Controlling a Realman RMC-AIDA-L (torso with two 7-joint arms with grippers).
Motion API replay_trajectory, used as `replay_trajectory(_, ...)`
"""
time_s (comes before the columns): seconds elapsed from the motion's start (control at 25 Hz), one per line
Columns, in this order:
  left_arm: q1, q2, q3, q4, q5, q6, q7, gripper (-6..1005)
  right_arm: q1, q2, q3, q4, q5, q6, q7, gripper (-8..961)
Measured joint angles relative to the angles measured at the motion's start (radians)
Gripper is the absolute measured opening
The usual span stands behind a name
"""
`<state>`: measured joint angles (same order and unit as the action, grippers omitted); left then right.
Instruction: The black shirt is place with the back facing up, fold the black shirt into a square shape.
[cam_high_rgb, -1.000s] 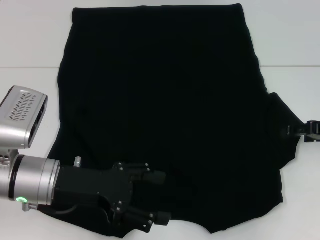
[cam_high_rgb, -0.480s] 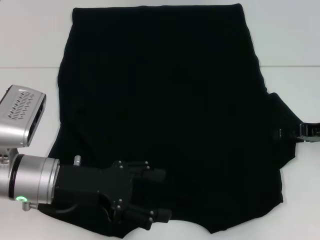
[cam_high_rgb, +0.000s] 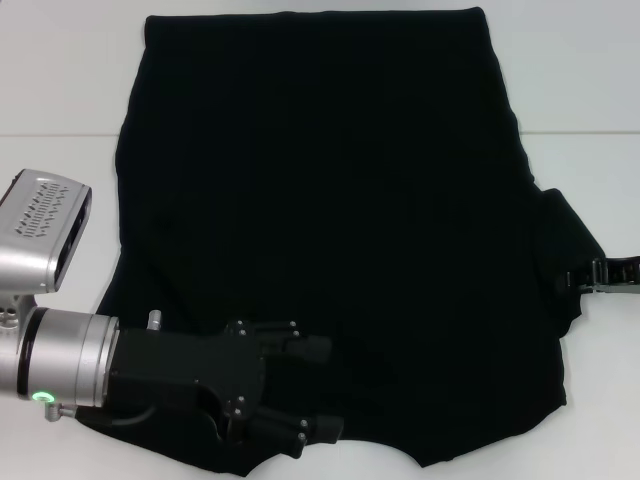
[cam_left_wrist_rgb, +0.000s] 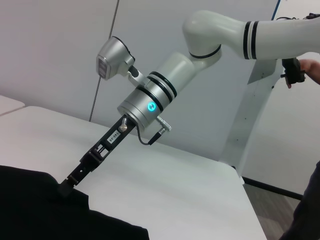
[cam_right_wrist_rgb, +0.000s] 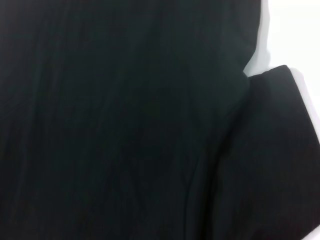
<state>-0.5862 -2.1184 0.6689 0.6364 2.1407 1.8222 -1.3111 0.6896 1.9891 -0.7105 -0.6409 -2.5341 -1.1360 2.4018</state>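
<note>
Black shirt (cam_high_rgb: 330, 220) lies spread flat on the white table (cam_high_rgb: 60, 70), plain side up, filling most of the head view from the far edge down to the near edge.

At the near left, the left arm reaches in from the table's left side, and the left claw (cam_high_rgb: 325, 390) rests over the shirt's near left part. Its two fingers (cam_high_rgb: 310, 349) are spread apart, one above the other in the head view, and dark fabric shows between them; the claw is released and grips nothing that can be seen.

Across the middle, the cloth lies mostly smooth, with faint creases running lengthwise. The near hem curves up at a notch toward the near middle.

At the right side, the short sleeve (cam_high_rgb: 560, 250) sticks out from the body of the shirt. The right claw (cam_high_rgb: 585, 278) comes in low from the right edge of the table and is closing on the sleeve's outer edge. The left wrist view shows the same: the right claw (cam_left_wrist_rgb: 65, 185) at the end of its slim black fingers is closing on the black cloth (cam_left_wrist_rgb: 45, 210) at the table surface, with the silver and white right arm (cam_left_wrist_rgb: 165, 85) rising behind it.
</note>
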Motion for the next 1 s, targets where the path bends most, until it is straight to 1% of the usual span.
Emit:
replay_trajectory(0.12,0.000,0.000,0.000,0.000,-0.001,0.000,0.000,925,-0.004,0.001,0.005,-0.003,0.000,0.001,0.000,337)
replay_trajectory(0.24,0.000,0.000,0.000,0.000,-0.001,0.000,0.000,925,-0.007,-0.002,0.007,-0.004,0.000,0.004,0.000,191)
replay_trajectory(0.4,0.002,-0.001,0.000,-0.001,-0.004,0.000,-0.001,924,-0.012,-0.008,0.007,-0.005,0.000,0.008,0.000,101)
replay_trajectory(0.56,0.006,-0.003,-0.002,-0.004,-0.014,0.003,-0.002,923,-0.024,-0.018,0.011,-0.006,0.005,0.008,-0.010,11)
replay_trajectory(0.8,0.008,-0.005,-0.006,-0.006,-0.016,0.011,-0.009,922,-0.038,-0.030,0.040,-0.010,0.009,0.009,-0.048,24)
replay_trajectory(1.0,0.008,-0.009,-0.006,-0.007,-0.016,0.014,-0.020,921,-0.055,-0.031,0.085,-0.033,0.010,0.010,-0.092,35)
